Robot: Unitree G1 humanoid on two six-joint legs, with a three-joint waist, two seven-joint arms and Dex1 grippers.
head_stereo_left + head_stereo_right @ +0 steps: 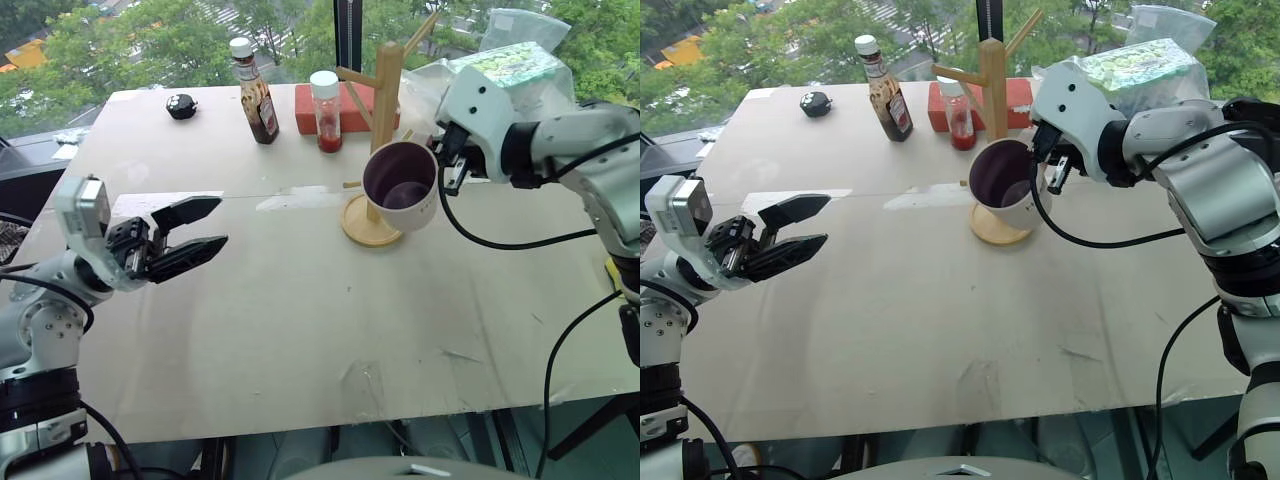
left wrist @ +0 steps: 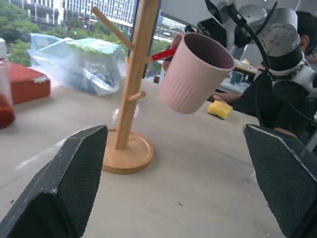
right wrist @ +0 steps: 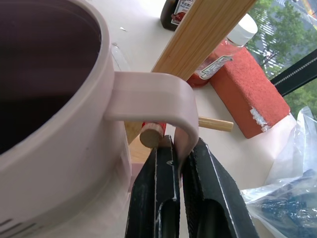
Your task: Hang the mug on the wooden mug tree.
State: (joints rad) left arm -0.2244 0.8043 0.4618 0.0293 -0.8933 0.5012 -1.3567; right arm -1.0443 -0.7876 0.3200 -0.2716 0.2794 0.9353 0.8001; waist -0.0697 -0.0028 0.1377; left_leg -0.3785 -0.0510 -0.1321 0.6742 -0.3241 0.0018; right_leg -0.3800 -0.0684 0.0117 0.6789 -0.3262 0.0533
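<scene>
My right gripper [image 1: 447,160] is shut on the handle [image 3: 158,91] of the cream-white mug [image 1: 400,185], whose inside is purple. It holds the mug tilted in the air, right against the wooden mug tree [image 1: 385,90] and above its round base [image 1: 365,228]. In the right wrist view the red-tipped peg's end shows inside the handle loop, next to my fingers [image 3: 151,198]. My left gripper [image 1: 221,222] hangs open over the table's left side, far from the mug and pointing toward the tree [image 2: 136,74].
Behind the tree stand a brown sauce bottle [image 1: 256,95], a small jar with red contents [image 1: 326,112] and a red block [image 1: 350,108]. A plastic bag [image 1: 510,65] lies at the back right, a small black object [image 1: 181,105] at the back left, and a yellow sponge [image 2: 220,109] on the table's right.
</scene>
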